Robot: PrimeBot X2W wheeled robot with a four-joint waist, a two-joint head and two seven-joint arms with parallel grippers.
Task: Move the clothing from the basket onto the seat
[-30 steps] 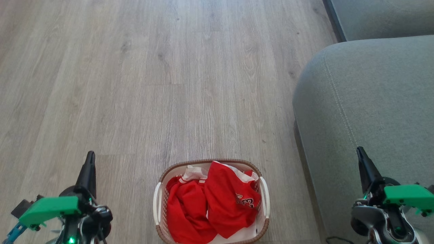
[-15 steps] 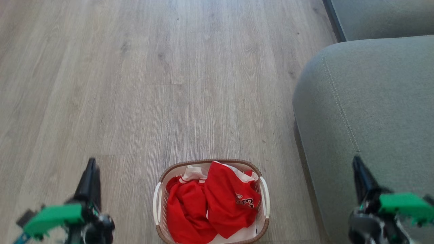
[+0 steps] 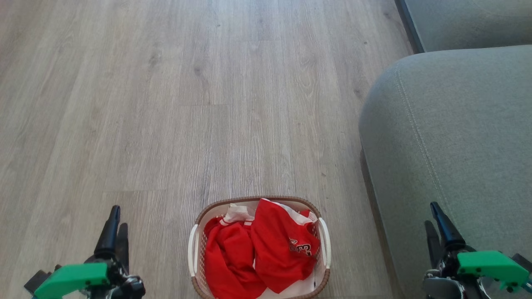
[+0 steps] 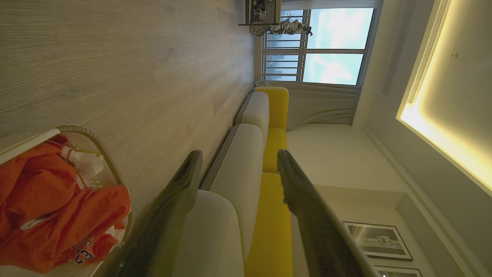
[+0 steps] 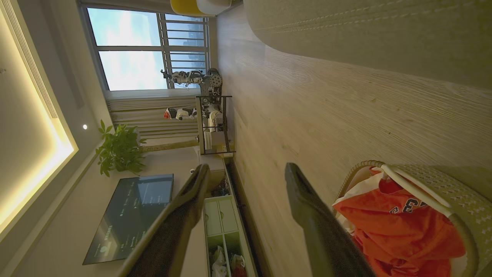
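Red clothing (image 3: 266, 241) heaped in basket (image 3: 249, 198), near seat (image 3: 449, 137).
Left gripper (image 3: 119, 216), right gripper (image 3: 430, 213) — both spread open, seemingly empty.

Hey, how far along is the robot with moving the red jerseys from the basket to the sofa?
Done: nothing yet; the sofa in view carries no clothing. In hand: nothing; the left gripper and right gripper hang open and empty either side of the basket. Left: everything; the red jerseys lie heaped in the basket and must be grasped, lifted and laid on the sofa.
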